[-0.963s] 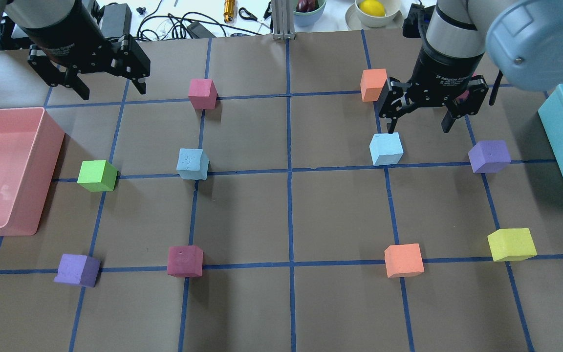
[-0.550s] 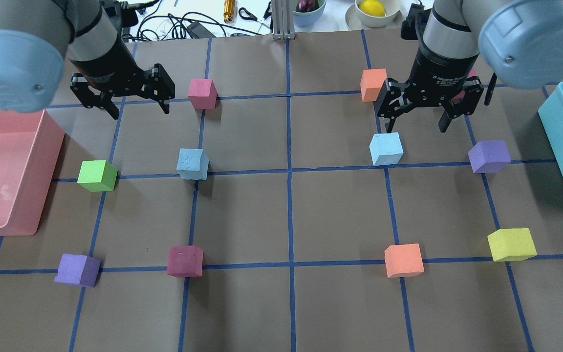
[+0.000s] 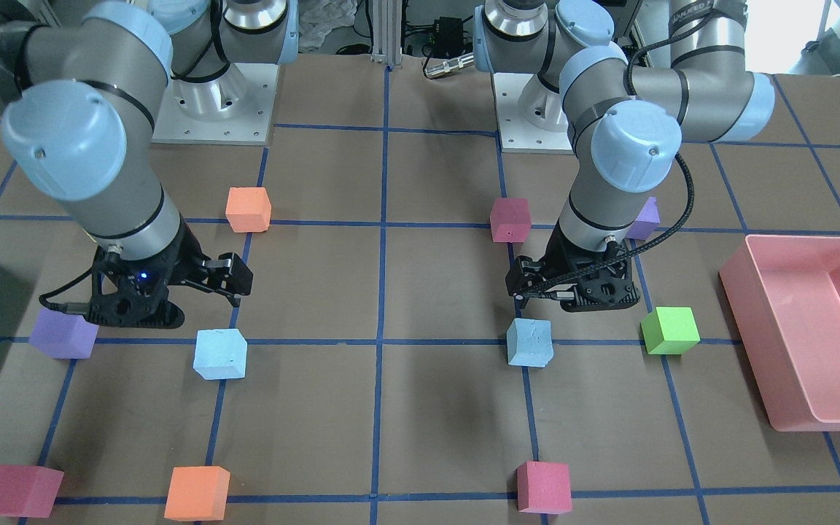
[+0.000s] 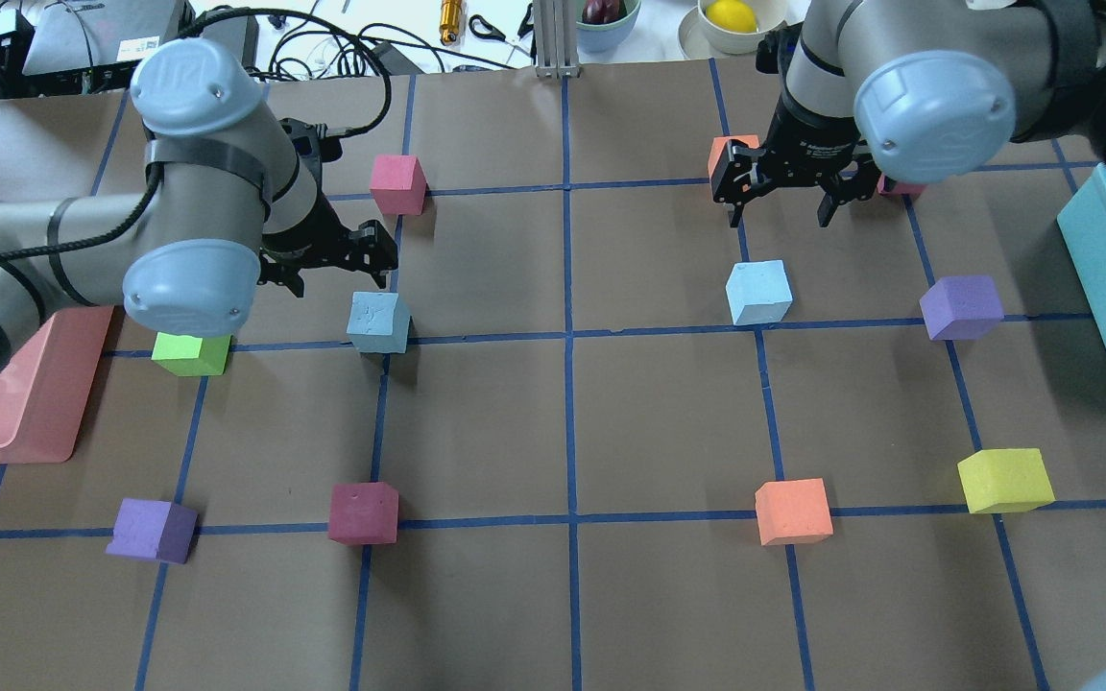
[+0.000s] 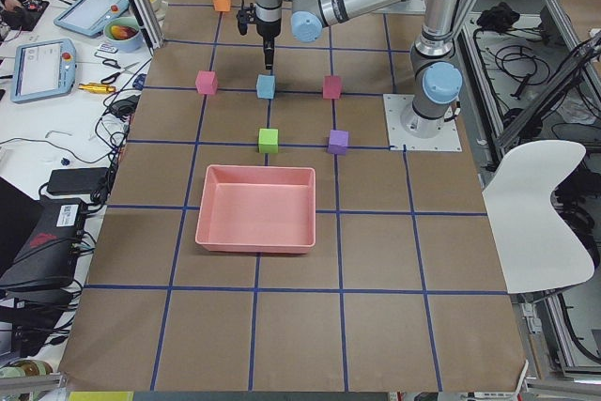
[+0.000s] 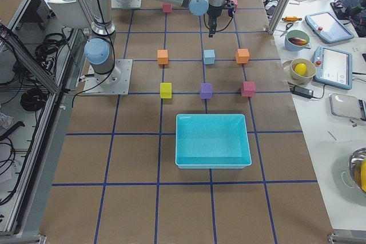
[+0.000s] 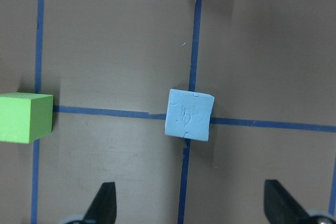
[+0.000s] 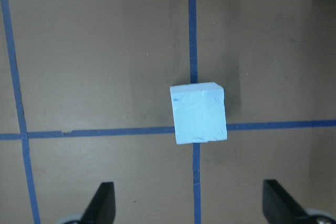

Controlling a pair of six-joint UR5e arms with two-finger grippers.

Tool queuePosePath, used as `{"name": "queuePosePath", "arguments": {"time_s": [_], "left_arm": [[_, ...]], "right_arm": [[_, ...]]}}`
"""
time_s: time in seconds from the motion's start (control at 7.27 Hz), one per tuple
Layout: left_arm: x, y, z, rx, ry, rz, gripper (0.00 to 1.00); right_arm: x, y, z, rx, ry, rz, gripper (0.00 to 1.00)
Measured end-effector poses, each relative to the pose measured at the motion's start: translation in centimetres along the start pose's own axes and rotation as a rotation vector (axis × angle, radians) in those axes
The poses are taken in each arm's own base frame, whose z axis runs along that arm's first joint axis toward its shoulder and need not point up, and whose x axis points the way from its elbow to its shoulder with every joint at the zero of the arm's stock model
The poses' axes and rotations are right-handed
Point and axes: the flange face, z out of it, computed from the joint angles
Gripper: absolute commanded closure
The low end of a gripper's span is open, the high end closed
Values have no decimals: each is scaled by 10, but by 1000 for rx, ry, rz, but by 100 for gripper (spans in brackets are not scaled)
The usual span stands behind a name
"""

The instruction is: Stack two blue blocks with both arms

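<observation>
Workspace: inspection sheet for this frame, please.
Surface: brown table, blue tape grid, flat.
Job's things: left blue block and right blue block on the table, apart, unstacked.
Clutter: green cube, purple cube, yellow cube, plus others; pink bin, teal bin.
Grippers: left gripper and right gripper open, empty, each lined up on its block.
Cables: black cable tangle beyond far edge.
Surroundings: lemon bowl, teach pendant, white chair.
</observation>
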Motion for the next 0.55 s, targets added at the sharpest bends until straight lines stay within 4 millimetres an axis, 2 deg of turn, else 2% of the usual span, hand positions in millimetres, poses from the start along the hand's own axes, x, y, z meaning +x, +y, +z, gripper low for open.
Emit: {"name": "queuePosePath", "arguments": {"time_s": [0.28, 0.41, 0.55], "left_arm": [[7, 1, 36, -11, 22, 7, 0], [8, 0, 46, -20, 22, 8, 0], [8, -1, 52, -27, 20, 11, 0]], "right_arm": [[-1, -38, 63, 35, 1, -25, 0], [-1, -50, 90, 45, 2, -54, 0], [0, -51, 108, 39, 4, -69, 0]]}}
